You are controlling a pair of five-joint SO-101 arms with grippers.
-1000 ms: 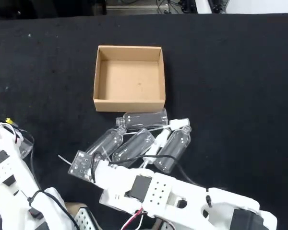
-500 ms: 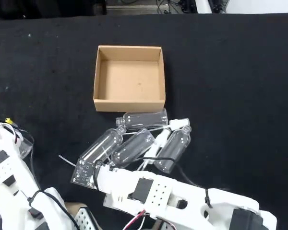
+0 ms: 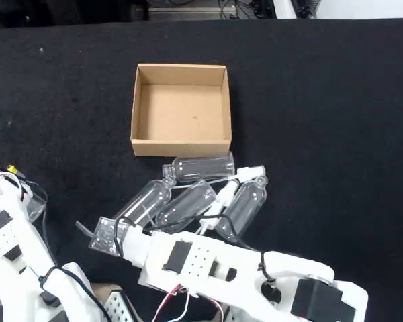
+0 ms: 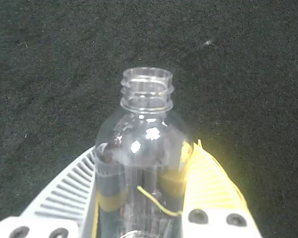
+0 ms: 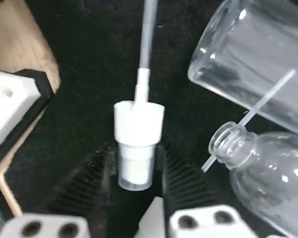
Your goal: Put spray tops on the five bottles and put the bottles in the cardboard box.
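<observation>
In the left wrist view my left gripper (image 4: 144,161) is shut on a clear bottle (image 4: 145,129) whose open neck points away over black cloth. My right gripper (image 5: 136,158) is shut on a white spray top (image 5: 138,130), with its dip tube (image 5: 148,29) sticking out ahead. Seen from above, that gripper (image 3: 99,235) sits just in front of several clear bottles (image 3: 187,204) lying on their sides. One of them (image 3: 245,206) has a white top at its neck. The cardboard box (image 3: 136,111) stands open behind them.
The left arm (image 3: 7,231) fills the table's near left corner, close to the right gripper. A tan block (image 5: 15,49) and part of a white arm (image 5: 10,99) lie beside the held spray top. A loose spray top (image 3: 225,194) rests between the bottles.
My right gripper has shifted a little down and back with the spray top, its wrist rolling, away from the lying bottles. The left arm and the bottles have not moved.
</observation>
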